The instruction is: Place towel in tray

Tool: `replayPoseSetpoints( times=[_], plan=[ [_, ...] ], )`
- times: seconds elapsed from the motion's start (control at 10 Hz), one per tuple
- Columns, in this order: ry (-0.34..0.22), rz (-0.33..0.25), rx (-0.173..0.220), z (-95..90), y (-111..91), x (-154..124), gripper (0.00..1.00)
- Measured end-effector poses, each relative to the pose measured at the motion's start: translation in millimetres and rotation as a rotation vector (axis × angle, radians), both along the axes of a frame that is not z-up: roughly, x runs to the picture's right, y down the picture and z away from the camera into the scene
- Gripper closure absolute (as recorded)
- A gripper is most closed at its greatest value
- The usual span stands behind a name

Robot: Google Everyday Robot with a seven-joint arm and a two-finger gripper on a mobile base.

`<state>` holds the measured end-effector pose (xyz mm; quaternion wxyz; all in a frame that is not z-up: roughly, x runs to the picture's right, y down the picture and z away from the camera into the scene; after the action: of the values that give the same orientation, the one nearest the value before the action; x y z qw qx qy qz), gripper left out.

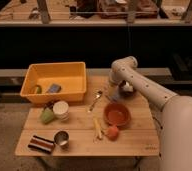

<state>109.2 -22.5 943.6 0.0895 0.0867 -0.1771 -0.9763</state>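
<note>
Grey-blue towel [113, 95] is on the counter [131, 142], rear right, just behind the orange bowl [117, 114] and right of the spoon [96, 100], so not in the tray [69, 97] yet. Pincer [122, 90] hangs over that same spot, pointing down, jaws spread wide, nothing in them that I can see. Can't tell if the tips touch the cloth. My read: reach/pre-grasp step, with pick, carry and drop all outstanding. Tray sits rear left on the counter, well apart from the towel, with a grey block [53, 88] and a green item [36, 89] lying by its near wall. The far part of its floor looks free. Next move as I see it: come down onto the cloth and pinch a fold, closing fully since it's thin and limp. Then lift enough to clear the bowl and the tray rim, swing left, and release over the free part. Watch-outs: the towel is small and dim against the wood, so a miss is plausible. Don't confuse it with the grey block or the striped cloth [41, 144] at front left.
</note>
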Motion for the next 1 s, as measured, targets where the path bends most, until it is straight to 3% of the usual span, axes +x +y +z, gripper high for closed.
replayPoseSetpoints(
  times=[0.4, 0.8, 1.0],
  plan=[
    [0.011, 0.032, -0.054, 30.0, 29.1, 2.5, 0.20],
    [0.030, 0.104, -0.106, 47.9, 35.3, 28.5, 0.20],
    [0.029, 0.110, -0.127, 57.6, 37.6, 33.5, 0.20]
  ],
)
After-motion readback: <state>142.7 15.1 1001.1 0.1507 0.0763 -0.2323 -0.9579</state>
